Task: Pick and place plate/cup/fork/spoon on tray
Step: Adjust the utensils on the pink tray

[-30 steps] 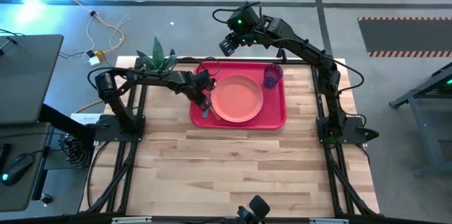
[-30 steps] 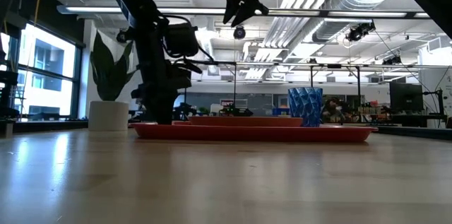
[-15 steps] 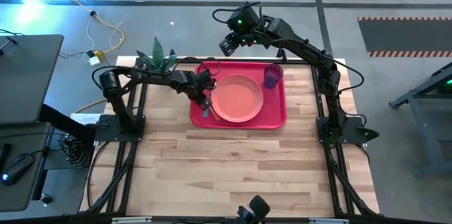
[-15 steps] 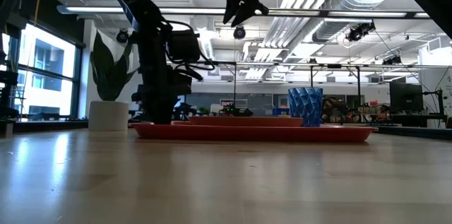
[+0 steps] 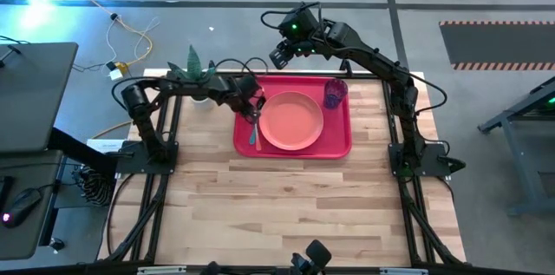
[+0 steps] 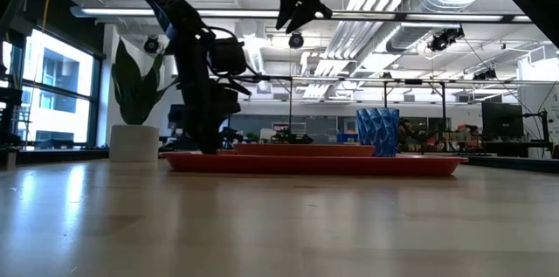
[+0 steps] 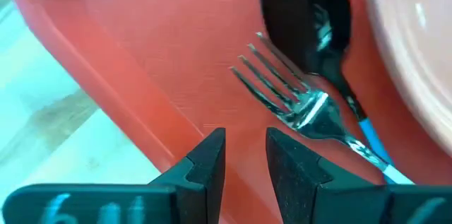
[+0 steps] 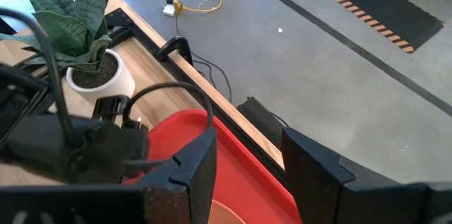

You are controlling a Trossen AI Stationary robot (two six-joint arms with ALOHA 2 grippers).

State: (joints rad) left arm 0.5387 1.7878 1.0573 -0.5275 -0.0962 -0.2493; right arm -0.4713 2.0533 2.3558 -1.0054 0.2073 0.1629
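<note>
The red tray (image 5: 334, 147) lies on the table toward its far side. On it sit the salmon-pink plate (image 5: 291, 121) and the blue-purple cup (image 5: 335, 93), at the tray's far right corner. The fork (image 7: 282, 91) and the spoon (image 7: 305, 19) lie on the tray's left strip (image 5: 253, 132) beside the plate, the fork's neck across the spoon's teal handle (image 7: 367, 126). My left gripper (image 7: 246, 155) hangs slightly open and empty above the tray's left rim, just short of the fork's tines. My right gripper (image 8: 247, 160) is open and empty, high over the tray's far edge (image 5: 282, 54).
A potted plant (image 5: 192, 71) in a white pot stands at the table's far left corner, close behind my left arm. The wooden table (image 5: 286, 206) stretches toward its near edge in front of the tray. In the low view the cup (image 6: 377, 133) rises above the tray's rim (image 6: 314, 163).
My left gripper has drawn back from the fork and spoon, level toward the table's far side. The fork and spoon stay lying on the tray beside the plate. My right arm has kept still.
</note>
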